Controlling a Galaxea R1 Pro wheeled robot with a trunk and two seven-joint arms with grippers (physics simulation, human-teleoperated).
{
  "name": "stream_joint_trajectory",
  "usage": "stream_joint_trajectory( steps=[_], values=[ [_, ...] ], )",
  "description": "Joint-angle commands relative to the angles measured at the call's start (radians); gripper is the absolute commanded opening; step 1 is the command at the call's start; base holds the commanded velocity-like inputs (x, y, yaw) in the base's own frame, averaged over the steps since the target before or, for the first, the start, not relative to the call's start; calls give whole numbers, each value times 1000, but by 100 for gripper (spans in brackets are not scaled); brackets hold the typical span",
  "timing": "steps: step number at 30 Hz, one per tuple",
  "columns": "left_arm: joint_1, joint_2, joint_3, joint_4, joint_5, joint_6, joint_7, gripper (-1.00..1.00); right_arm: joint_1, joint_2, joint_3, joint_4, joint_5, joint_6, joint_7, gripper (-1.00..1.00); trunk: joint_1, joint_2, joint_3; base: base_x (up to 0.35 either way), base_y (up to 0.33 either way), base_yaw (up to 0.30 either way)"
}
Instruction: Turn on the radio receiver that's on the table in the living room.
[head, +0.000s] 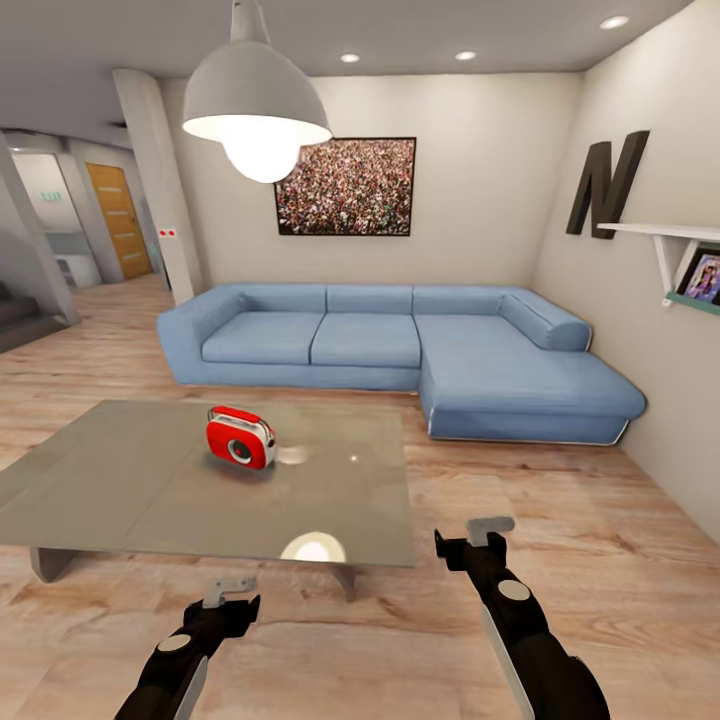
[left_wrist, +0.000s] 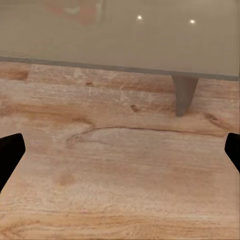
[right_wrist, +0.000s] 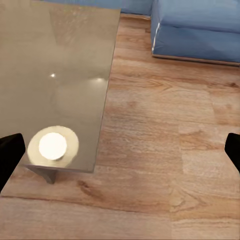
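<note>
The red radio receiver (head: 240, 438), with white trim and a round dial on its face, stands upright on the glossy grey table (head: 130, 500), near the top's middle. My left gripper (head: 229, 590) hangs open over the wood floor, just short of the table's near edge. The right gripper (head: 489, 527) is also open and empty, beyond the table's near right corner. In the left wrist view the table edge (left_wrist: 120, 67) and one leg (left_wrist: 185, 95) lie ahead, with dark fingertips (left_wrist: 10, 157) spread wide. The right wrist view takes in the table corner (right_wrist: 55, 65) and its fingertips (right_wrist: 233, 150).
A blue L-shaped sofa (head: 400, 345) runs along the far wall and down the right side. A white pendant lamp (head: 257, 105) hangs above the table. A shelf (head: 680, 255) juts from the right wall. Wood floor (head: 560, 520) lies between table and sofa.
</note>
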Motion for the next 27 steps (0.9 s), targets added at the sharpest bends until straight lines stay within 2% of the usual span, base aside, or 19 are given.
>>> stream_joint_trajectory(
  steps=[1,27],
  values=[
    [0,0,0,0,0,0,0,100,0,0,0,0,0,0,0,100,0,0,0,330,0,0],
    [0,0,0,-1,0,0,0,100,0,0,-1,0,0,0,0,100,0,0,0,331,0,0]
  ],
)
